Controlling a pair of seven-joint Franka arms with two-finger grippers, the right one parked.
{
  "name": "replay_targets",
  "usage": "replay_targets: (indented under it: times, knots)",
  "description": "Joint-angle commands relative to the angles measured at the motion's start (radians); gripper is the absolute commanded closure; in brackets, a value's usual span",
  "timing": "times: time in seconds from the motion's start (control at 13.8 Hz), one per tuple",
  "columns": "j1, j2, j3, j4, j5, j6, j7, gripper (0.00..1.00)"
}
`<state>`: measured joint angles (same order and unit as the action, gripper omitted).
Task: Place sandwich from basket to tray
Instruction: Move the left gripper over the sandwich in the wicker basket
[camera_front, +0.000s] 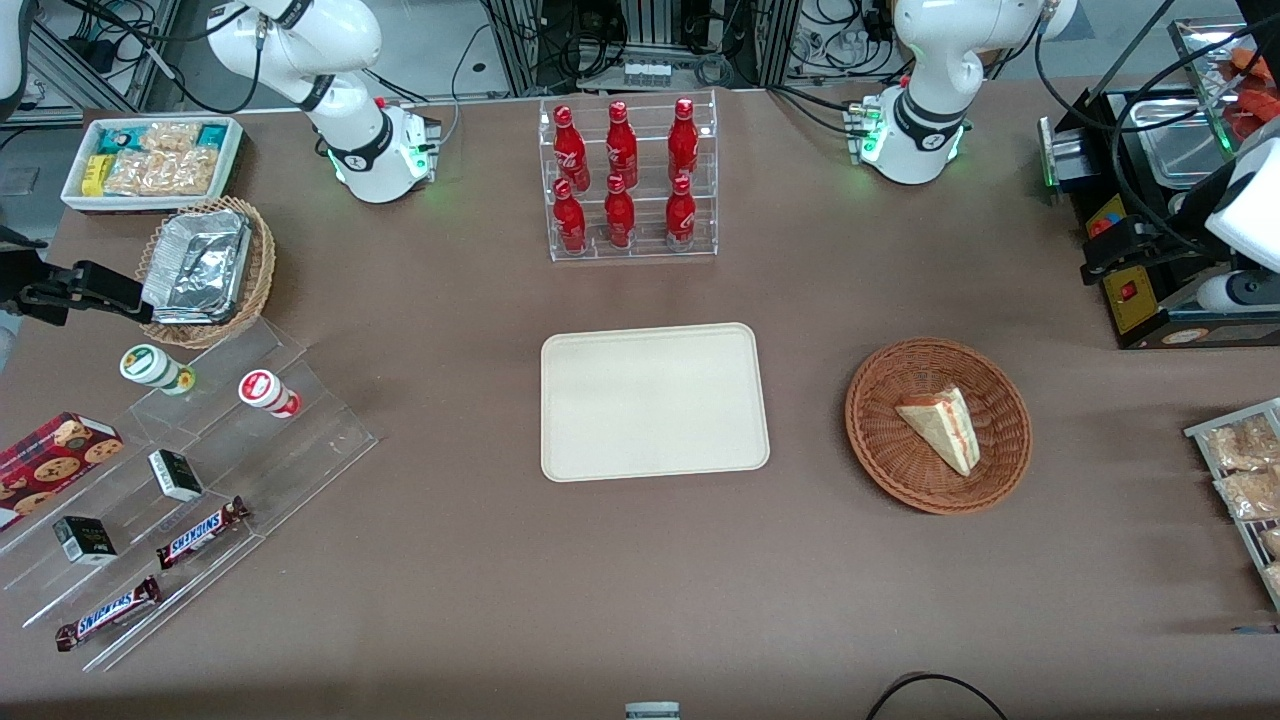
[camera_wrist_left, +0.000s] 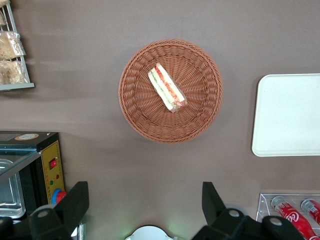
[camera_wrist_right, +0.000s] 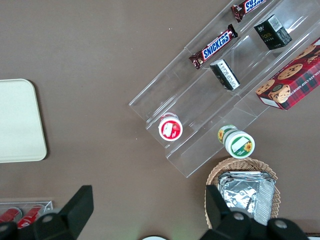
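The sandwich (camera_front: 940, 428) (camera_wrist_left: 167, 88), a pale bread wedge with red and green filling, lies in the round reddish-brown basket (camera_front: 868, 440) (camera_wrist_left: 135, 112). The cream tray (camera_front: 655, 400) (camera_wrist_left: 290, 115) lies bare beside the basket, nearer the table's middle. My gripper (camera_front: 1105, 255) (camera_wrist_left: 145, 202) hangs high over the table, farther from the front camera than the basket and next to a black appliance. It is open, its black fingers (camera_wrist_left: 75, 205) spread wide with nothing between them. It touches neither basket nor sandwich.
A clear rack of red bottles (camera_front: 630, 180) (camera_wrist_left: 292, 210) stands farther from the front camera than the tray. The black appliance (camera_front: 1150, 290) (camera_wrist_left: 30, 165) and a wire rack of snack bags (camera_front: 1245, 480) (camera_wrist_left: 12, 50) sit at the working arm's end. Acrylic shelves of snacks (camera_front: 200, 480) lie toward the parked arm's end.
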<state>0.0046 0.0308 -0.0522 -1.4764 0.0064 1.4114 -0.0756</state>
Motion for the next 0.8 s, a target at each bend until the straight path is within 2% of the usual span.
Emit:
replay_targets:
  times: [0.0,0.22,0.44,0.73]
  knots:
    - [-0.005,-0.028,-0.001,-0.025,0.001,0.001,0.014,0.00]
    - [-0.011,-0.014,-0.008,-0.070,0.040,0.081,0.000,0.00]
    - [-0.012,-0.025,-0.009,-0.207,0.038,0.237,-0.065,0.00]
    - [-0.018,-0.038,-0.034,-0.433,0.040,0.533,-0.254,0.00]
